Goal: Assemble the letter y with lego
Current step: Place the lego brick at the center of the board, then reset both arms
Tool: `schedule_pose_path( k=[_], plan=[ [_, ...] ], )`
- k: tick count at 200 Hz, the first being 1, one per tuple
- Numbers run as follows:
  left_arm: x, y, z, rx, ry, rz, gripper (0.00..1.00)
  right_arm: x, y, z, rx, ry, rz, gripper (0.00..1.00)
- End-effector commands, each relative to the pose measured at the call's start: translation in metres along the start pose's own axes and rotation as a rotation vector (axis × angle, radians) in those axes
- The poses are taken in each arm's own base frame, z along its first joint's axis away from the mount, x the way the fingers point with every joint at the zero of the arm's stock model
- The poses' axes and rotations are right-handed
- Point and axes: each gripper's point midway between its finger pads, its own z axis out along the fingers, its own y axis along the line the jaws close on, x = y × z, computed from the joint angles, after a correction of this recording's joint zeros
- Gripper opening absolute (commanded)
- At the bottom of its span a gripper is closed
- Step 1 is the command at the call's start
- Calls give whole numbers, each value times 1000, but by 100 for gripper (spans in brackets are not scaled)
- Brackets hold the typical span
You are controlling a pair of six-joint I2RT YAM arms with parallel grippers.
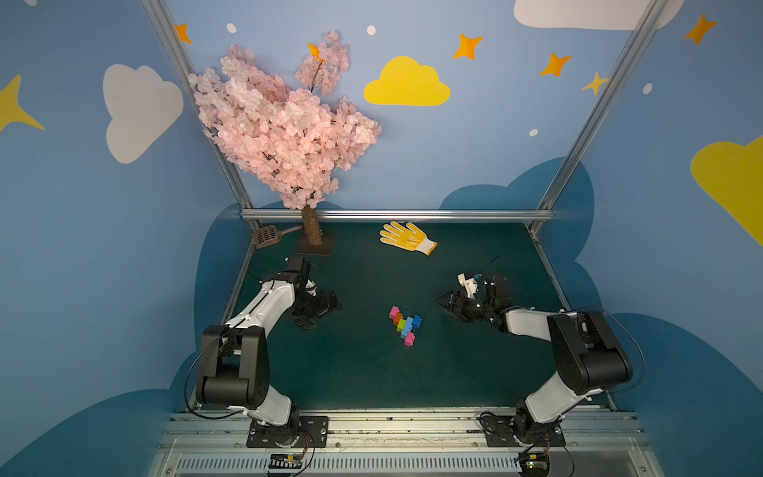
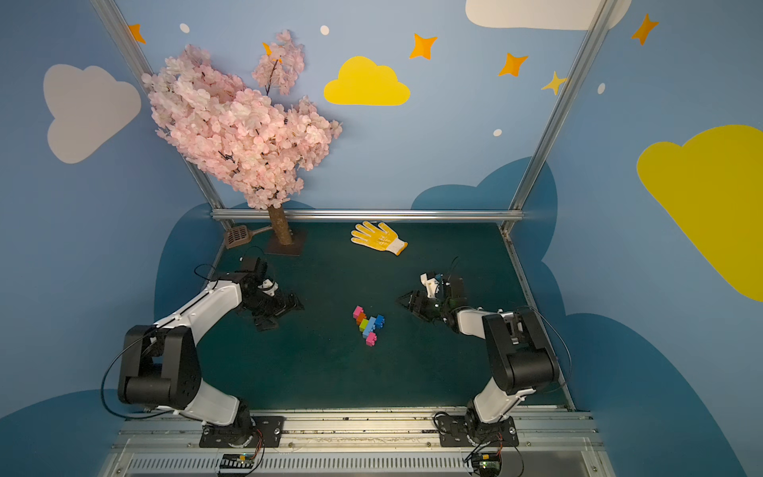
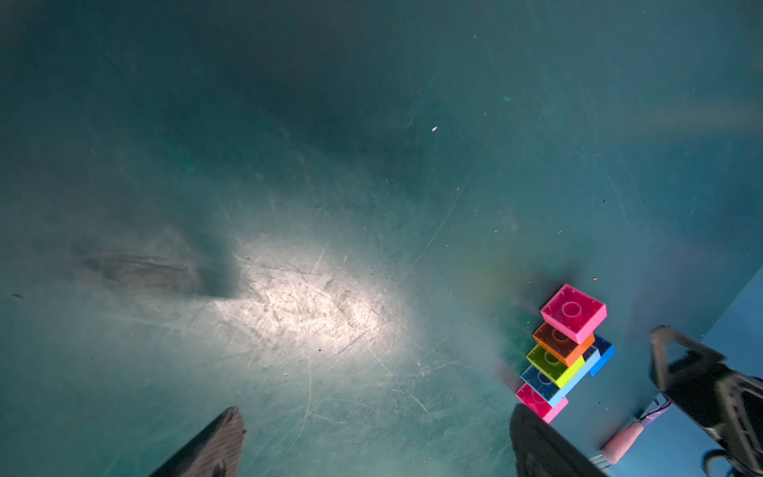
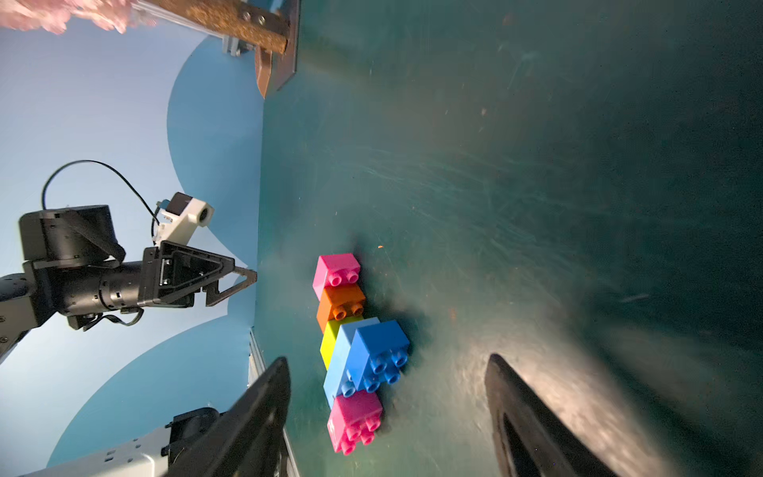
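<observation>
Right wrist view is showing the letter y [image 4: 355, 351] lying on the dark green table [image 4: 536, 165] with its lego bricks joined. A pink brick [image 4: 336, 270], an orange brick [image 4: 340, 303] and a lime green brick [image 4: 329, 342] are forming one arm. A blue brick [image 4: 380, 345] is forming the other arm. A light-blue brick [image 4: 340, 363] and a second pink brick [image 4: 355, 417] are making up the stem. The right gripper [image 4: 388, 359] is hanging with its jaws spread wide, clasping nothing and touching no brick. In both top views the cluster is sitting just below the centre of the frame, between the two arms and apart from each. The left gripper [image 3: 375, 415] is likewise standing wide open and empty over bare table, with the cluster off to one side of its fingers. A yellow glove [image 1: 406, 237] is lying above centre in the frame. A pink blossom tree [image 1: 280, 128] is rising at the upper left, with a brown scoop [image 1: 268, 236] lying beside its trunk.
</observation>
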Motion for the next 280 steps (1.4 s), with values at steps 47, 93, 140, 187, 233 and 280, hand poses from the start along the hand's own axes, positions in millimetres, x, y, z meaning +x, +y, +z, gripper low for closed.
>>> schedule_pose_path(
  k=[47, 93, 140, 187, 233, 280],
  plan=[
    [-4, 1, -14, -28, -67, 37, 100, -75, -21, -135, 245, -280, -22, 84],
    [-29, 5, -33, -102, -229, 44, 100, -95, -69, -203, 559, -499, 75, 84],
    [-71, -2, -83, -142, -811, 222, 100, -90, -104, -216, 688, -678, -95, 88],
    [-86, 18, -77, -283, -927, 303, 100, -85, -114, -206, 706, -766, -216, 88],
    [-97, 29, -84, -305, -1102, 297, 100, -89, -112, -187, 727, -758, -342, 88],
    [-115, 62, -70, -463, -1144, 240, 100, -87, -97, -168, 708, -743, -486, 88]
  ],
)
